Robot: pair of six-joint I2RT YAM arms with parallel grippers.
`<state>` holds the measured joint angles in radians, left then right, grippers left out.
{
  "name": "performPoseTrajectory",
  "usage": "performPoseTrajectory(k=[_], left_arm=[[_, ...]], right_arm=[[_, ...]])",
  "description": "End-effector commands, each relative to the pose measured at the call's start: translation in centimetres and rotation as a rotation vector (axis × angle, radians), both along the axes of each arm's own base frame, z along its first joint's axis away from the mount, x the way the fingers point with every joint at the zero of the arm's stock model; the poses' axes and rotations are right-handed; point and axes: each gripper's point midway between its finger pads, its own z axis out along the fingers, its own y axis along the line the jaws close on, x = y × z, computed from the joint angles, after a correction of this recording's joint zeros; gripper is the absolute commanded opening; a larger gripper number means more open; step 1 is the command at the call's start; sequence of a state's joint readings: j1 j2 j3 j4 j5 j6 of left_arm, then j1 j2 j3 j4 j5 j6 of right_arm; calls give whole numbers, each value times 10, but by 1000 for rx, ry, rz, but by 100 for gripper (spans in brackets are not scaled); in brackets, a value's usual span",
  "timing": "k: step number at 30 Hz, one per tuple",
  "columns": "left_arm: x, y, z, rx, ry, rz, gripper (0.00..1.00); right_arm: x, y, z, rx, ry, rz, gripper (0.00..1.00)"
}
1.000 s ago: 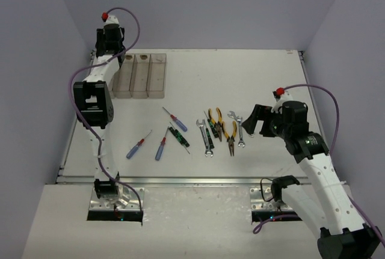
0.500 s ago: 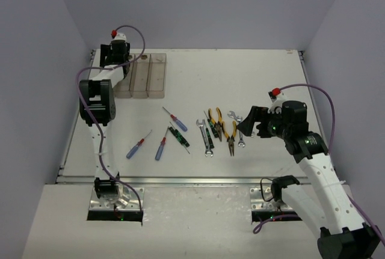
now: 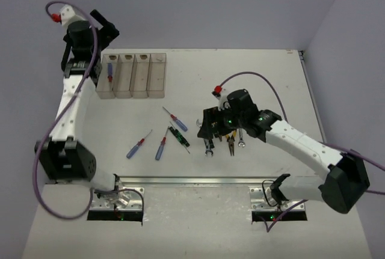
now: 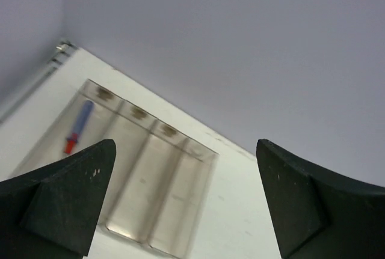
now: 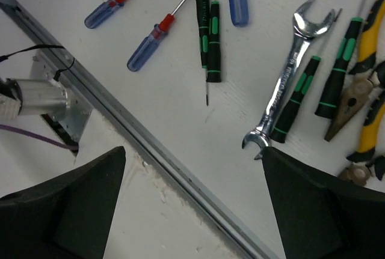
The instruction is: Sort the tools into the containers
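Note:
Four joined beige containers (image 3: 140,76) stand at the back left. A blue screwdriver (image 3: 109,73) with a red collar lies in the leftmost one, also seen in the left wrist view (image 4: 78,128). My left gripper (image 3: 104,26) is raised above and in front of the containers (image 4: 150,187), open and empty (image 4: 185,166). The other tools lie mid-table: blue screwdrivers (image 5: 150,42), green-black screwdrivers (image 5: 207,36), silver wrenches (image 5: 289,73) and yellow-handled pliers (image 5: 364,109). My right gripper (image 3: 209,129) hovers over the wrench end of that group, open with nothing between its fingers (image 5: 194,163).
A metal rail (image 5: 150,151) runs along the table's near edge just below the tools. Two blue screwdrivers (image 3: 135,148) lie apart near the front left. Purple walls close in the table on three sides.

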<state>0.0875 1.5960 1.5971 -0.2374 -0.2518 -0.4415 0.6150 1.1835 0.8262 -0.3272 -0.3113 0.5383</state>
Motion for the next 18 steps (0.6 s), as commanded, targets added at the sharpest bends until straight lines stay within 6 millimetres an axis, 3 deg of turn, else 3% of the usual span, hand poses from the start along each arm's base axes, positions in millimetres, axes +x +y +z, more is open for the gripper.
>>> performPoseTrajectory(k=[1,3,7,9,11,13,18], left_arm=[[-97,-89,-30,-397,-34,-235,100],[-139,-110,-51,-380,-20,-278,100],[-195,-117,-74,-273,32,-343,100],[-211,-115,-71,-204,37,-372,100],[-222,-118,-74,-167,58,-418,100],[-230,-120,-75,-125,61,-453,100],[-238,-119,-102,-82,121,-474,100]], right_arm=[[46,37,-9,-203,-111,-33,89],[66,50,-27,-332,-121,-25,85],[105,57,-66,-567,-111,-16,80],[119,72,-69,-586,-123,26,80],[123,78,-103,-646,-68,87,78],[125,83,-116,-677,-27,113,74],[120,96,-152,-659,51,155,57]])
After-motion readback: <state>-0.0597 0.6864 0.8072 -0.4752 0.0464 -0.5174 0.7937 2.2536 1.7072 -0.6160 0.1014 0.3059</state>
